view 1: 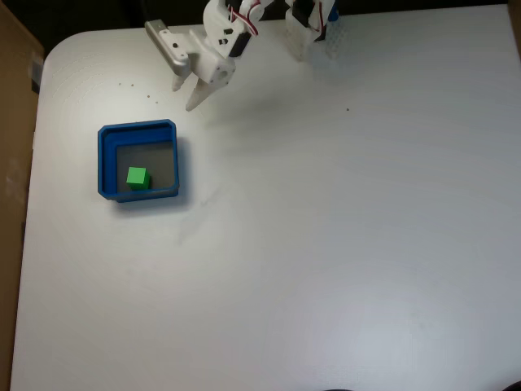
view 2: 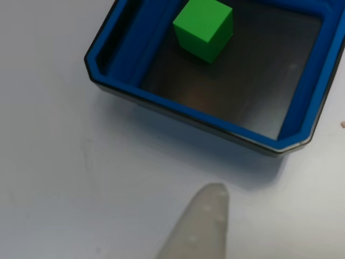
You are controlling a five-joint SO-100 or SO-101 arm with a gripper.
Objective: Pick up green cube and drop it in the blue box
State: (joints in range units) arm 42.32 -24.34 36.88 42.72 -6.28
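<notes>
In the fixed view the green cube (view 1: 137,177) rests on the grey floor of the blue box (view 1: 137,128), near the box's lower left corner. My gripper (view 1: 185,94) hangs above the table up and to the right of the box, tips pointing down toward it, jaws a little apart and holding nothing. The other view looks down on the box wall (view 2: 178,110) with the cube (view 2: 204,28) inside, and one pale fingertip (view 2: 213,197) sits over bare table just outside that wall.
The arm's base (view 1: 313,28) stands at the table's top edge. A brown cardboard panel (view 1: 12,98) runs along the left side beyond the white table's (view 1: 326,244) rounded corner.
</notes>
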